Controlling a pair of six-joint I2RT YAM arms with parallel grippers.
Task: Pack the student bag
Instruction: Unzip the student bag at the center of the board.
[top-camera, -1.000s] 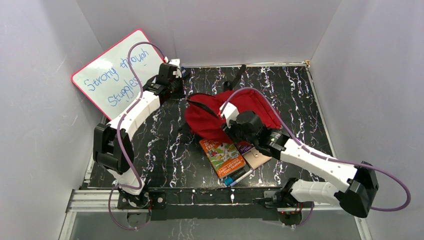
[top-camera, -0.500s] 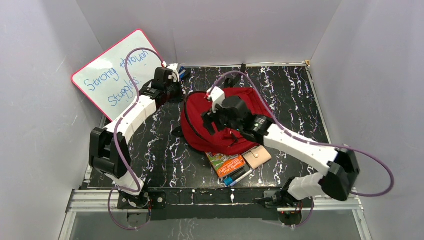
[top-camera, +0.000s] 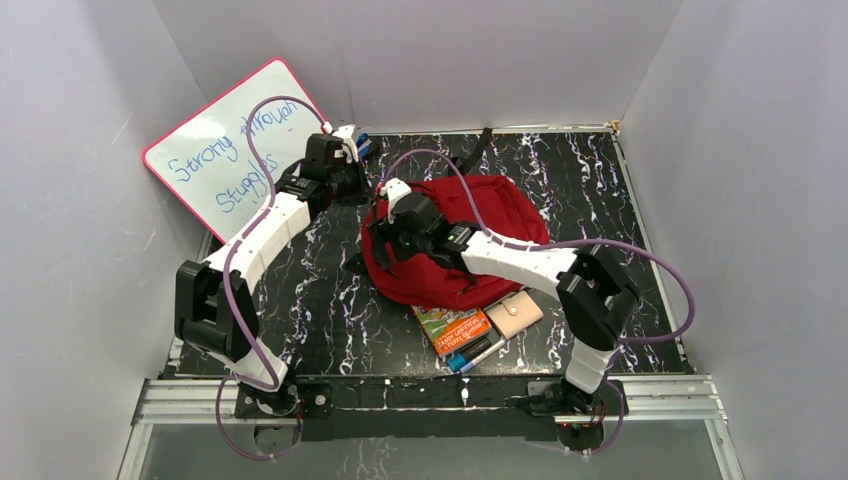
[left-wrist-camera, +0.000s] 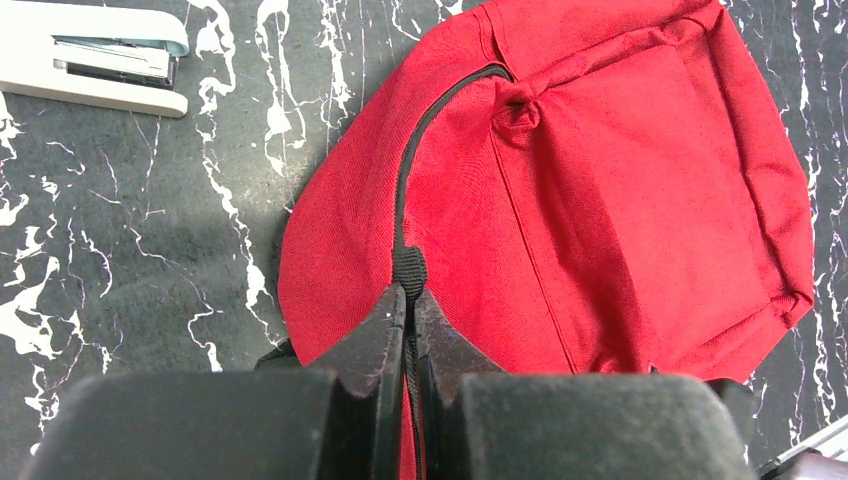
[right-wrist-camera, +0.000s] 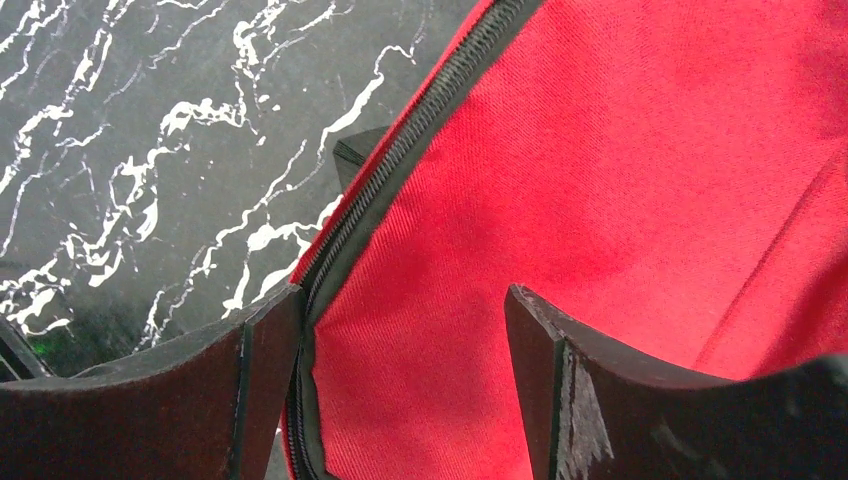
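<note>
The student bag (top-camera: 480, 225) is a dark-red backpack lying flat in the middle of the table, front pocket up; it fills the left wrist view (left-wrist-camera: 620, 190). My left gripper (top-camera: 360, 185) is at the bag's upper left edge, shut on a black strap tab (left-wrist-camera: 408, 268) at the end of the black zipper line (left-wrist-camera: 420, 130). My right gripper (top-camera: 380, 243) is open over the bag's left edge. Its jaws (right-wrist-camera: 400, 300) straddle red fabric, the left finger (right-wrist-camera: 250, 370) resting by the black zipper (right-wrist-camera: 420, 130).
A colourful book (top-camera: 450, 325), a beige wallet (top-camera: 513, 312) and markers (top-camera: 475, 353) lie at the bag's near edge, the book partly under it. A whiteboard (top-camera: 225, 145) leans at the back left. A white stapler (left-wrist-camera: 100, 60) lies left of the bag.
My right arm has swung left across the bag to its left edge. The bag has dropped flat and slid nearer, covering more of the book. My left gripper has hardly moved.
</note>
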